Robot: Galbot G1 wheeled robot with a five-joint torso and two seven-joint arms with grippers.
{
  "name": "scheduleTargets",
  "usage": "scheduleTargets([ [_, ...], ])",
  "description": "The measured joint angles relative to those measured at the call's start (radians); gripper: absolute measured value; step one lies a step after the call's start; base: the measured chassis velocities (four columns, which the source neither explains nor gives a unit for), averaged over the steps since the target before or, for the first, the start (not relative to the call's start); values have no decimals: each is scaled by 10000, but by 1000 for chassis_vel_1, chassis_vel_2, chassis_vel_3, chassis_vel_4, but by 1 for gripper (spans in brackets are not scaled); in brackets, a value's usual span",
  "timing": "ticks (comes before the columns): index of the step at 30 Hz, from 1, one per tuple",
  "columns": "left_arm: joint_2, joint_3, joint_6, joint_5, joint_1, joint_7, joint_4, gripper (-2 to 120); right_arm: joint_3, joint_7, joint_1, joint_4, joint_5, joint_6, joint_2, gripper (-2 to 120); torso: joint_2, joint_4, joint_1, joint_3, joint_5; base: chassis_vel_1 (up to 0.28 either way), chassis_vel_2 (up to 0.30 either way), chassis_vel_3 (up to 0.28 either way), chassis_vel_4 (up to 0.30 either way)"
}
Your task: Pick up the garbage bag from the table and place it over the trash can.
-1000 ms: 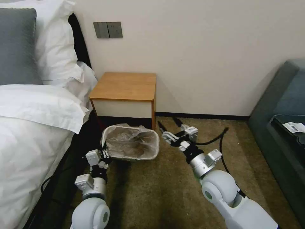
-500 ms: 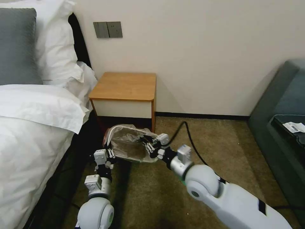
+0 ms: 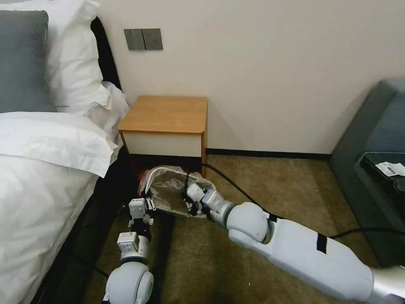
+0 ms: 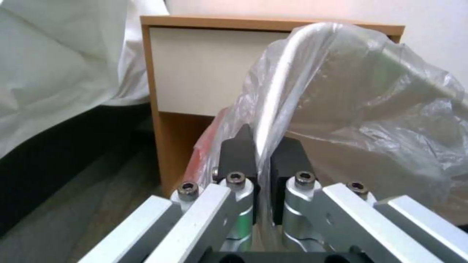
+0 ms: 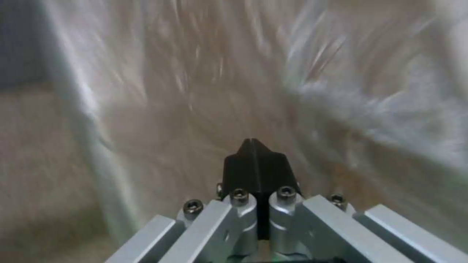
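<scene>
The trash can (image 3: 165,169) stands on the carpet in front of the table (image 3: 166,114), tipped a little. The crinkled translucent garbage bag (image 3: 168,190) lies draped over its opening, its red band (image 3: 142,180) hanging at the bed-side corner. My left gripper (image 3: 145,206) is at the can's near-left rim. In the left wrist view it (image 4: 261,146) is shut on the garbage bag (image 4: 370,98) and the cream rim (image 4: 280,80) under the film. My right gripper (image 3: 188,205) reaches down inside the lined can. In the right wrist view it (image 5: 253,146) is shut, with blurred film all round.
A bed with white linen (image 3: 42,169) runs along the left, close to my left arm. A dark sofa (image 3: 371,139) stands at the right. The right arm's black cable (image 3: 236,185) trails over the carpet. Open carpet (image 3: 287,181) lies right of the can.
My right arm swung left from beside the can into its lined opening, and its gripper went from open to shut. The left gripper shifted slightly right with the rim.
</scene>
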Motion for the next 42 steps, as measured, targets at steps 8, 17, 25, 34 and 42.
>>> scheduleTargets([
  [8, -28, 74, 20, 30, 115, -16, -41, 3, -824, -234, 976, -1165, -307, 19, 338, 0, 0, 0, 0, 0, 0, 0, 0, 0, 0],
  [17, -128, 355, 108, 253, 241, -36, -136, 3, -1088, -286, 1367, -1979, -458, 152, 724, 0, 0, 0, 0, -1, 0, 0, 0, 0, 0],
  [25, -155, 602, 162, 473, 408, -20, -274, 3, -1321, -337, 1446, -2399, -637, 222, 912, 0, 0, 0, 0, 0, 0, 0, 0, 0, 0],
  [34, -177, 964, 164, 692, 647, 11, -530, 3, -1473, -401, 1410, -2842, -896, 368, 1115, 0, 0, 0, 0, 0, 0, 0, 0, 0, 0],
  [42, -218, 1070, 164, 789, 801, 31, -825, 3, -1466, -406, 1388, -3186, -1030, 512, 1286, 0, 0, 0, 0, 0, 0, 0, 0, 0, 0],
])
